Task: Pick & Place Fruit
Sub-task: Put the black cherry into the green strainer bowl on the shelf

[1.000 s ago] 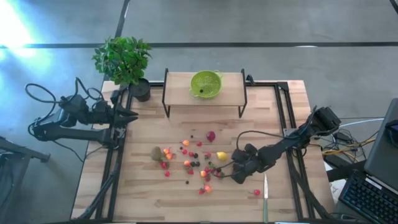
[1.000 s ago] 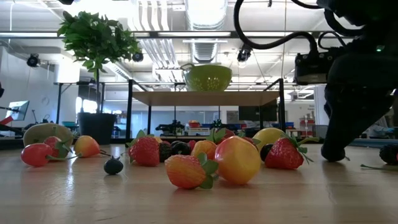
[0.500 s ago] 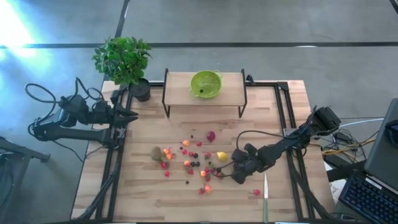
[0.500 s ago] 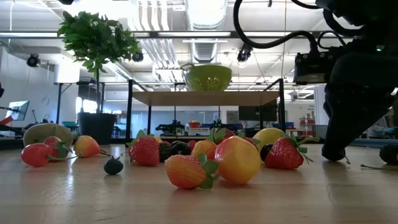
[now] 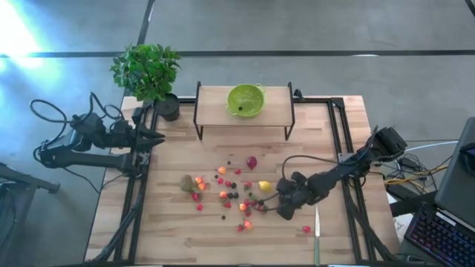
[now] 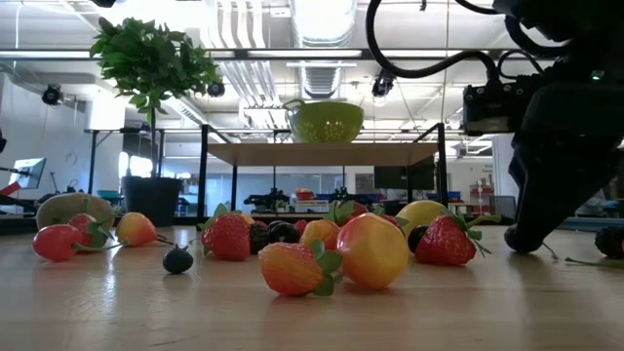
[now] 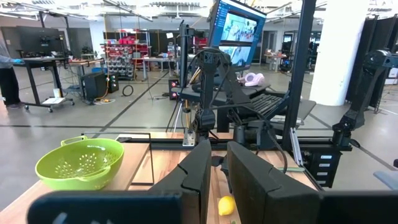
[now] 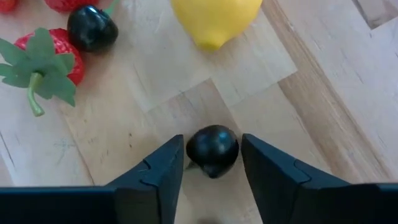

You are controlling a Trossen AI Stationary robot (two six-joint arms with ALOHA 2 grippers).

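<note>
One dark berry (image 8: 212, 150) lies on your counter (image 8: 323, 112) between the right gripper's (image 8: 211, 167) parted jaws, beside the lemon (image 8: 214, 20). Left gripper (image 7: 214, 171) waits at the counter's edge, jaws together.

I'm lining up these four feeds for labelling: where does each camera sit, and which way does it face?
High: overhead, straight down; both arms, right claw among the fruit.
Low: table height, level across; right arm behind a strawberry.
Left wrist: forward past the shut left claw at the green bowl.
Right wrist: down past its fingers at a dark berry.
Shared: the lemon, both wrist views.
</note>
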